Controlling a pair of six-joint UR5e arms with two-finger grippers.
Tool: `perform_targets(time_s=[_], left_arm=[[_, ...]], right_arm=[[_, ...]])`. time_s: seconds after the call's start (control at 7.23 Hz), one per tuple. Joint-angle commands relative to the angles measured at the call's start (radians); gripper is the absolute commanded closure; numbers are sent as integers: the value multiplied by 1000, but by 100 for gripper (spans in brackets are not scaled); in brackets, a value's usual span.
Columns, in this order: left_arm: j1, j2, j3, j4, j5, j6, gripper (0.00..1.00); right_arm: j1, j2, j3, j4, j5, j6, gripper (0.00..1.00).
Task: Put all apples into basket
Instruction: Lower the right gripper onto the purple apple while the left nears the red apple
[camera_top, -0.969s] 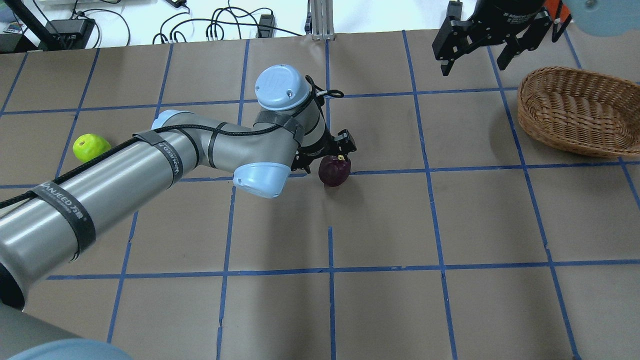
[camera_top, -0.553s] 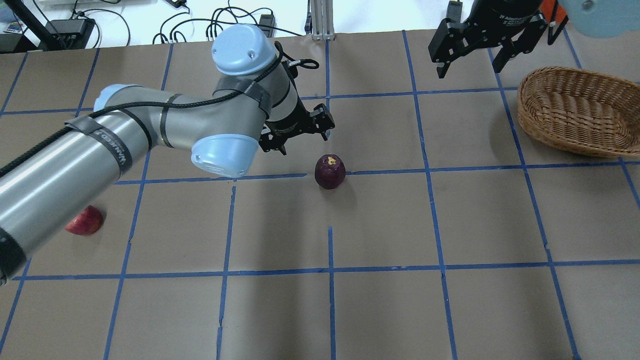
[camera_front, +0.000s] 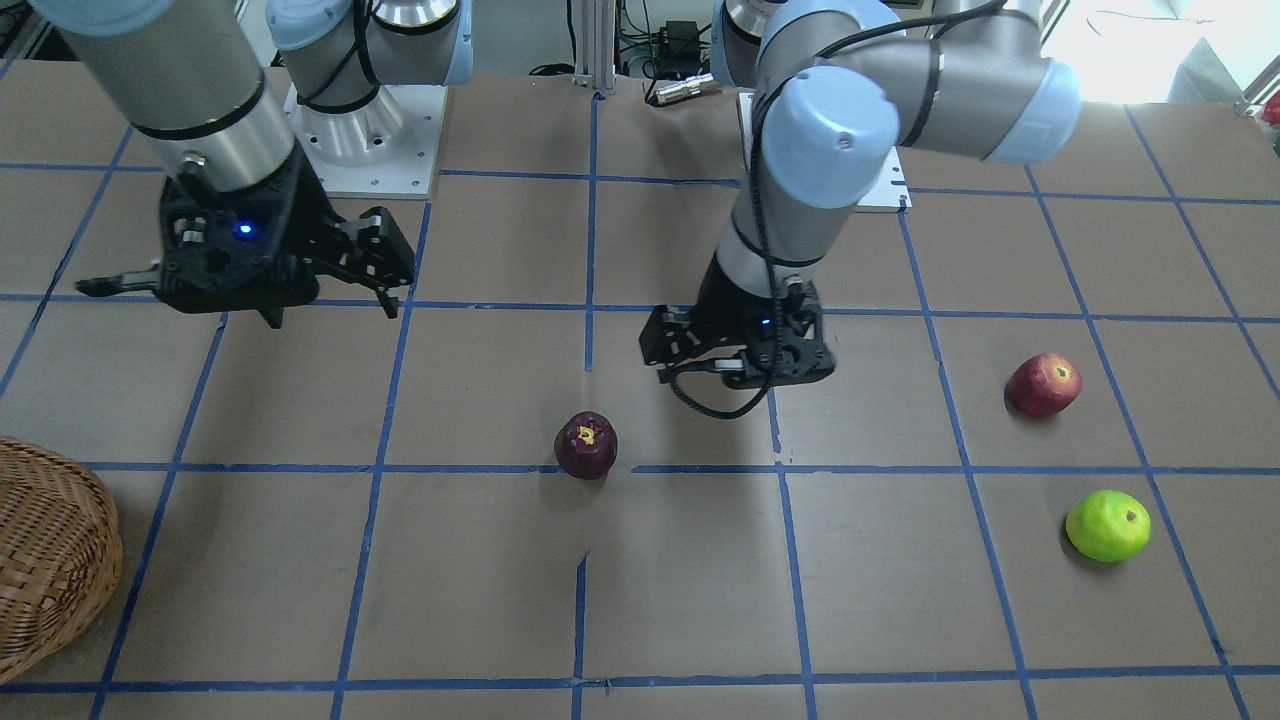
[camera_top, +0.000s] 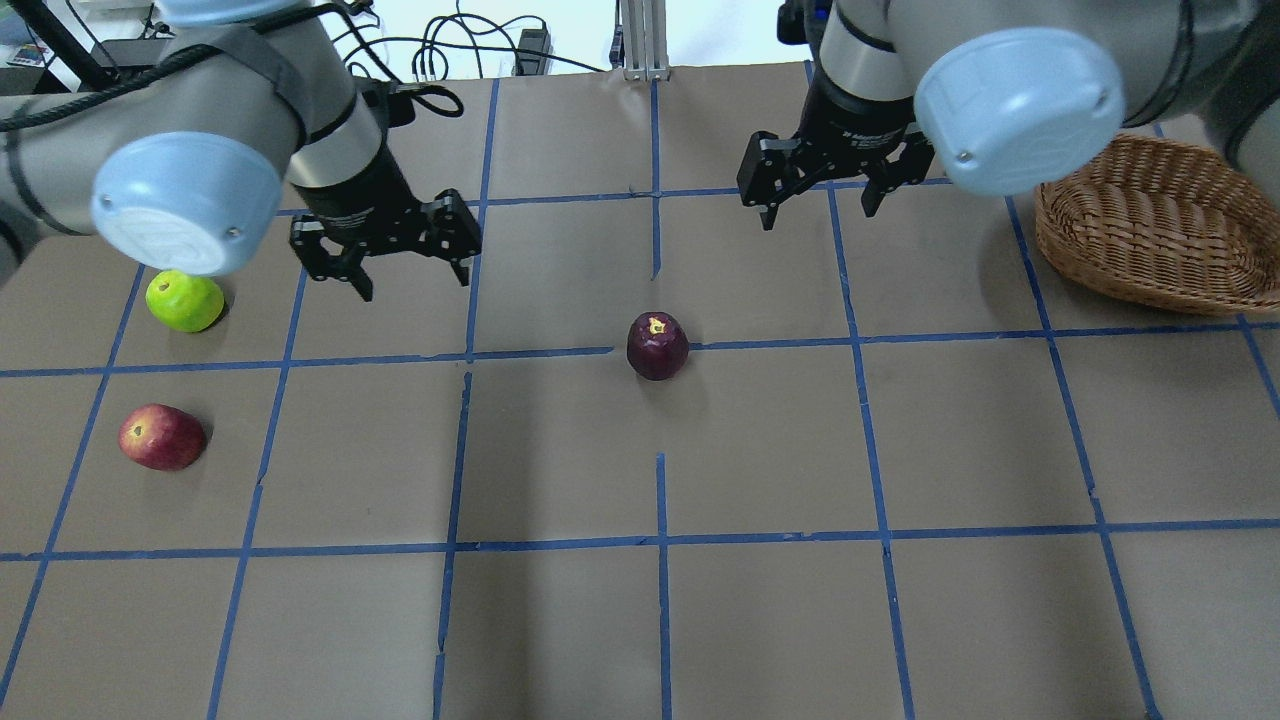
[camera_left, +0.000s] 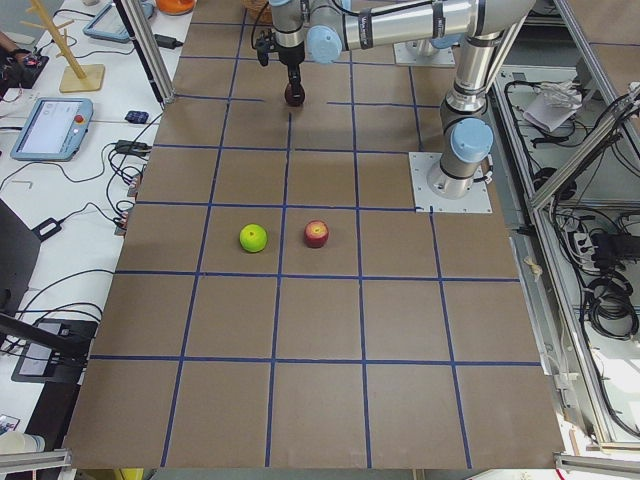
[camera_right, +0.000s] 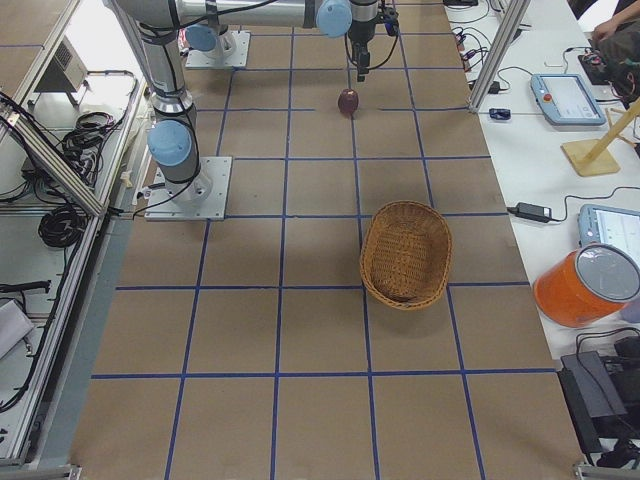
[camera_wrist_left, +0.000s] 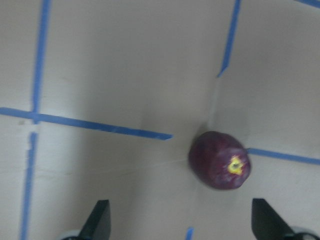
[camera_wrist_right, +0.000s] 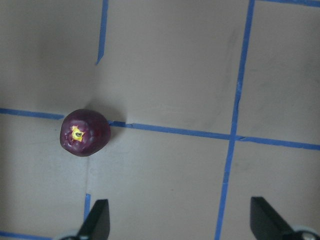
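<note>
We see the round dark purple-maroon apple (camera_top: 657, 345) sitting free between left gripper (camera_top: 413, 285) & right gripper (camera_top: 818, 215), both spread wide w/ nothing held, brown woven wicker basket (camera_top: 1130, 270) well apart.

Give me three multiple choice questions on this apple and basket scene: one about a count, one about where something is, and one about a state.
1. How many fruits are in the basket?
A none
B one
C three

2. Where is the dark purple apple?
A inside the basket
B on the table, near its middle
C hanging off the table's edge

3. What state is the left end effector in?
A shut on fruit
B open and empty
C shut and empty

Answers:
1 A: the basket is bare inside, and the red apple and green apple lie on the table.
2 B: it rests there, touching nothing else.
3 B: its fingers stand apart with nothing between them.
</note>
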Motion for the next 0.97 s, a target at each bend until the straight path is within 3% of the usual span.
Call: perform_targets(time_s=[0.0,0.14,0.42,0.83], left_arm=[[183,76,-19,-73,105,235,0],[267,81,-38,-72,104,329,0],[397,61,-89,9,102,492,0],[539,17,-282,275,102,599,0]], right_arm=[[120,111,74,-219,-4,152,0],[191,188,56,-281,-10,194,0],[210,275,66,-370,-2,234,0],[210,355,75,-419,-18,241,0]])
